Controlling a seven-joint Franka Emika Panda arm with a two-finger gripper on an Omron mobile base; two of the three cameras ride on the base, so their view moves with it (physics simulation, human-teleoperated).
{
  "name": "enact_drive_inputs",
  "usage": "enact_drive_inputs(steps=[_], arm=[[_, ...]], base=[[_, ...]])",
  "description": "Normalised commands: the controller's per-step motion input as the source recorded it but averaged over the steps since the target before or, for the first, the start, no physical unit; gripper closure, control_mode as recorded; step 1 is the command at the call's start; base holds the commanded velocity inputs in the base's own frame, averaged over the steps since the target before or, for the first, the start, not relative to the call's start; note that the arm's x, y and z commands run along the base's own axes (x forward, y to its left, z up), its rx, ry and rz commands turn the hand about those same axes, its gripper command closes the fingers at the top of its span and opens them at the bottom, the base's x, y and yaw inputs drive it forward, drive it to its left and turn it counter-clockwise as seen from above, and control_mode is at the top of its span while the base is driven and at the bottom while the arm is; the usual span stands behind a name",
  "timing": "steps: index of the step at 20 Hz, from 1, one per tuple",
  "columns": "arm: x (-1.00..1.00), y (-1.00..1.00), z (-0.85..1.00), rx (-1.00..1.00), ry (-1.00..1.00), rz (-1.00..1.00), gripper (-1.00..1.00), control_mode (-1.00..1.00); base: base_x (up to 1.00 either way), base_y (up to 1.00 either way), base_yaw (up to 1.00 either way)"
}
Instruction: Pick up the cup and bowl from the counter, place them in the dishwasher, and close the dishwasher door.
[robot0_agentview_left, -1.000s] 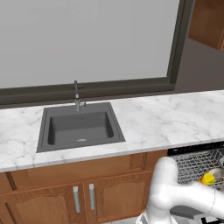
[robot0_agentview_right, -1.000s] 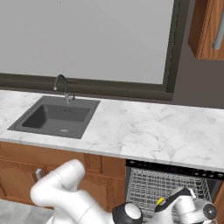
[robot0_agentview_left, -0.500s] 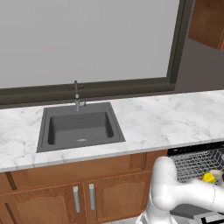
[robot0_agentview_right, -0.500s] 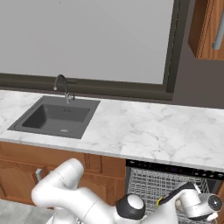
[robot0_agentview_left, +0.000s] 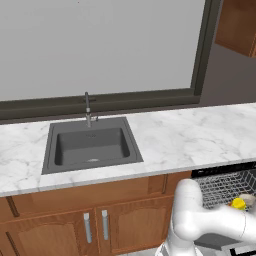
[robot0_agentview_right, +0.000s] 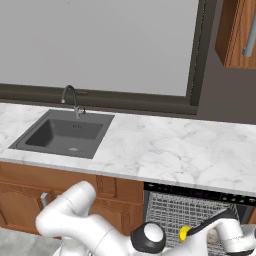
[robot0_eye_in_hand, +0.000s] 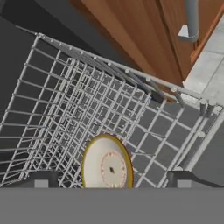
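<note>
The marble counter (robot0_agentview_left: 190, 135) sits bare, the yellow cup (robot0_eye_in_hand: 107, 162) rests in the dishwasher's wire rack (robot0_eye_in_hand: 87, 109) between the wide-open, empty gripper (robot0_eye_in_hand: 109, 178); bowl unsure, door unclosed.

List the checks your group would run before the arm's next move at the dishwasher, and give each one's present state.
1. Fingers open: ok, the tips stand wide apart on either side of the cup.
2. Cup inside the wire rack: ok.
3. Cup free of the fingers: ok, a gap shows on each side.
4. Bowl loaded: cannot tell.
5. Dishwasher closed: not ok, its rack is exposed.
</note>
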Motion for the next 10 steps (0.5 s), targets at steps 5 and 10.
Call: enact_drive_inputs(steps=[5,10], arm=[[-0.3,0.11,0.26,0.13,-0.05,-0.03,-1.0,-1.0],[-0.24,0.04,0.22,0.19,-0.04,-0.01,-1.0,-1.0]], base=[[0.0,0.0,0.0],[0.0,0.0,0.0]])
